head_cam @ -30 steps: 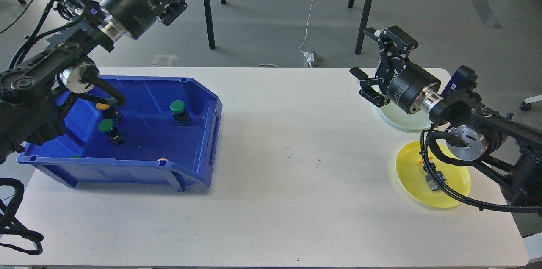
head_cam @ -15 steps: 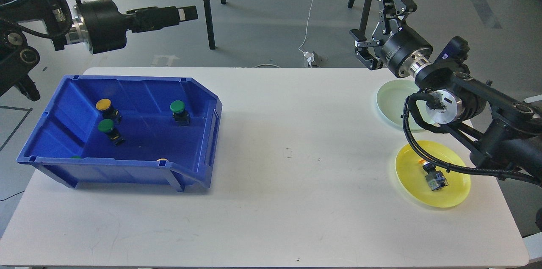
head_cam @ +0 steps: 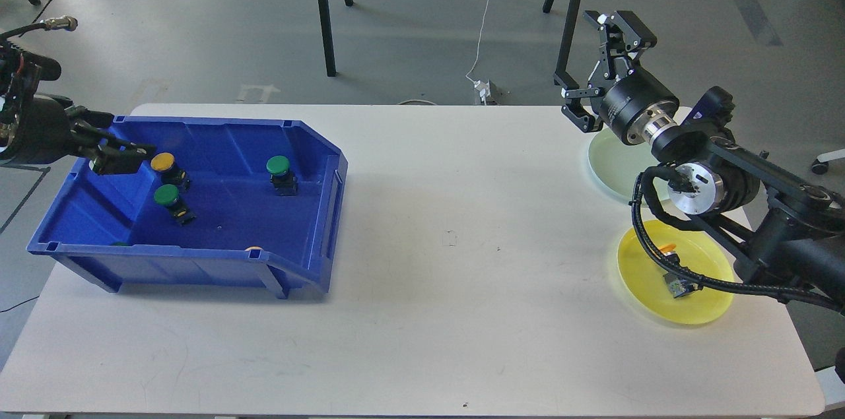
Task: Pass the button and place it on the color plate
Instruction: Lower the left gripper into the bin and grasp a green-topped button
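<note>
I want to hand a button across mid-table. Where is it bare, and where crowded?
Bare: the white table between the blue bin and the yellow plate, plus its front strip. Crowded: the right edge, where the right arm overhangs the yellow and pale green plate.

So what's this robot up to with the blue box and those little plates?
It is sorting push buttons out of the blue bin onto colour-matched plates. Its left tool is reaching into the bin next to a yellow button, with two green buttons nearby. The right tool waits open above the far edge of the table, near a pale green plate. One button already lies on the yellow plate.
</note>
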`<act>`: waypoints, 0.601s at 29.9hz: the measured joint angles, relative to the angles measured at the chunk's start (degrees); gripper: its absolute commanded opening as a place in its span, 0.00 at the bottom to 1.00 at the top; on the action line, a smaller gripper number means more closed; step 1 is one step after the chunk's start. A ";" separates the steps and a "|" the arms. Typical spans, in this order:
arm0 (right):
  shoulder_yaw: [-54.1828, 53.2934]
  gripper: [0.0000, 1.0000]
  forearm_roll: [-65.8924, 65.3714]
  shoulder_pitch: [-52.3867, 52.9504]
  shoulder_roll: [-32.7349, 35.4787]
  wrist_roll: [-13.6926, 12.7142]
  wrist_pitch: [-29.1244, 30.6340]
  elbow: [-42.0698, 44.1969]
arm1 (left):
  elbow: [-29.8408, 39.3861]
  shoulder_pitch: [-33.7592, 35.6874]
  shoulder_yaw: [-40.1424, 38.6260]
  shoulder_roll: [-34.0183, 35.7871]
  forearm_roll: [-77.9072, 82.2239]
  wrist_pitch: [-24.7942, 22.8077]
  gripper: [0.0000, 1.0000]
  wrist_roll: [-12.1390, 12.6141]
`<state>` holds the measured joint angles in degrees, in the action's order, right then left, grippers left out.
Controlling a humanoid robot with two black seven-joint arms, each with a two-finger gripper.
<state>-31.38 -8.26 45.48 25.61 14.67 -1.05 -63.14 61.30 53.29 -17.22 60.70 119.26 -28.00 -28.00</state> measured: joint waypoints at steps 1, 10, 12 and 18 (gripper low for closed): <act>0.00 0.99 0.00 -0.06 -0.02 0.00 0.00 0.07 | -1.15 -0.71 0.02 -0.83 0.12 0.00 0.87 0.00; -0.73 0.99 0.00 -1.85 0.13 0.00 0.12 0.15 | -10.20 0.13 1.99 -9.85 0.28 0.00 0.90 0.02; -1.33 0.99 0.00 -2.52 0.20 0.00 0.24 0.11 | -12.33 0.27 2.08 -12.25 0.77 0.00 0.92 0.00; -2.14 0.99 0.00 -3.51 0.31 0.00 0.51 -0.04 | -18.05 0.65 3.78 -17.62 1.62 0.00 0.92 0.00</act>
<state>-33.51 -8.26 41.97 25.92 14.67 -0.54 -63.18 43.25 53.94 -13.44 43.08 120.88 -28.00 -28.00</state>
